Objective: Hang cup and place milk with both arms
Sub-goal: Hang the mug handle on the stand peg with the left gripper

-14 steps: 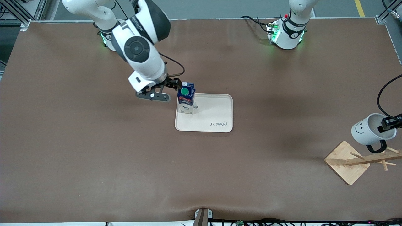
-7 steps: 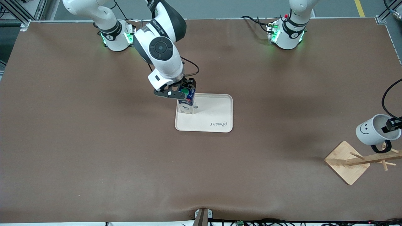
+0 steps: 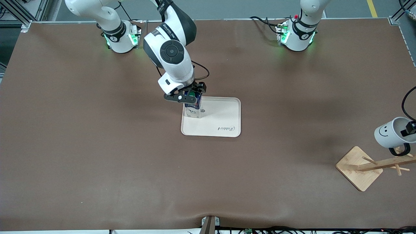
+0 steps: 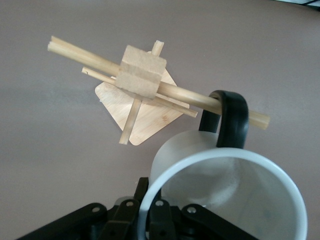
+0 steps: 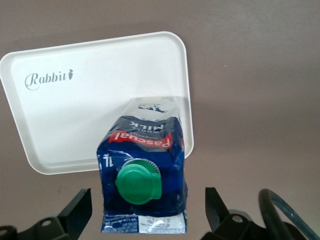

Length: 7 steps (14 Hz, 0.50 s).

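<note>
The milk carton (image 5: 142, 167), light and crushable, stands upright on the tray (image 3: 224, 118) at a corner, the right gripper (image 5: 145, 215) open astride its top; the rigid, glazed mug (image 4: 227, 185), rim-clamped by the left gripper (image 4: 150, 220), hangs over the wooden rack (image 4: 145, 75).

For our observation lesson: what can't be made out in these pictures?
1. Top of the milk, front view: covered by the right gripper.
2. The left gripper, front view: mostly cut off by the picture's edge, where it grips the rim of the cup.
3. Smiley face, left wrist view: turned away from the camera.
</note>
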Motion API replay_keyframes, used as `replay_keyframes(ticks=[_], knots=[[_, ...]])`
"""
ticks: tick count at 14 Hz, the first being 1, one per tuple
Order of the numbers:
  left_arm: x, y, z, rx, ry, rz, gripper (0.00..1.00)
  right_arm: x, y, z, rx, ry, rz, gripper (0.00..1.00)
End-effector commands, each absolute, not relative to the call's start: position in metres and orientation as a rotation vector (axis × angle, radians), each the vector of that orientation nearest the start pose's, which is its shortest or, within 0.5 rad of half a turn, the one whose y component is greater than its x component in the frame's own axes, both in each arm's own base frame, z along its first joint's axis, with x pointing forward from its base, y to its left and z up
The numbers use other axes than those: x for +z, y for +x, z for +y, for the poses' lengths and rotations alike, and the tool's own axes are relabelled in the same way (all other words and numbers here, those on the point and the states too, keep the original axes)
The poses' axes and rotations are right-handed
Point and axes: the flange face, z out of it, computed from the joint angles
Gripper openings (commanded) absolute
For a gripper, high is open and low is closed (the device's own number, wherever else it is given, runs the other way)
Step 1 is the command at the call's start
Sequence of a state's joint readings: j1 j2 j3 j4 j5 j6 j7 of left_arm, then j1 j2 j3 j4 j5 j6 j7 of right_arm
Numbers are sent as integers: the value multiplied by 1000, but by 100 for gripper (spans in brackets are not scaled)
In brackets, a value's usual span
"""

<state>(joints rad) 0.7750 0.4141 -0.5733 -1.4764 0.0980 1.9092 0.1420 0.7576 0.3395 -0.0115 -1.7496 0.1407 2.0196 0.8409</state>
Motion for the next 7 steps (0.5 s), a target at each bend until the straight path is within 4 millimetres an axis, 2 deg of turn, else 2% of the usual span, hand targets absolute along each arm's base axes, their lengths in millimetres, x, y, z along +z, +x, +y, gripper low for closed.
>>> replay_keyframes(ticks=[1, 2, 3, 4, 5, 6, 7], knots=[[484, 648, 198, -191, -3257, -103, 17, 359, 458, 450, 201, -3097, 251, 100], [484, 649, 199, -192, -3258, -104, 42, 357, 457, 450, 195, -3101, 245, 100], [484, 650, 199, -195, -3259, -108, 74, 352, 457, 451, 199, -3110, 236, 88], [488, 651, 197, -206, -3257, -117, 100, 352, 457, 451, 194, -3112, 231, 69], [497, 652, 193, -227, -3252, -118, 100, 351, 456, 452, 194, -3112, 229, 46], [502, 652, 188, -235, -3247, -109, 100, 352, 457, 452, 192, -3109, 232, 28], [513, 650, 183, -250, -3228, -118, 100, 351, 457, 452, 195, -3111, 232, 15]])
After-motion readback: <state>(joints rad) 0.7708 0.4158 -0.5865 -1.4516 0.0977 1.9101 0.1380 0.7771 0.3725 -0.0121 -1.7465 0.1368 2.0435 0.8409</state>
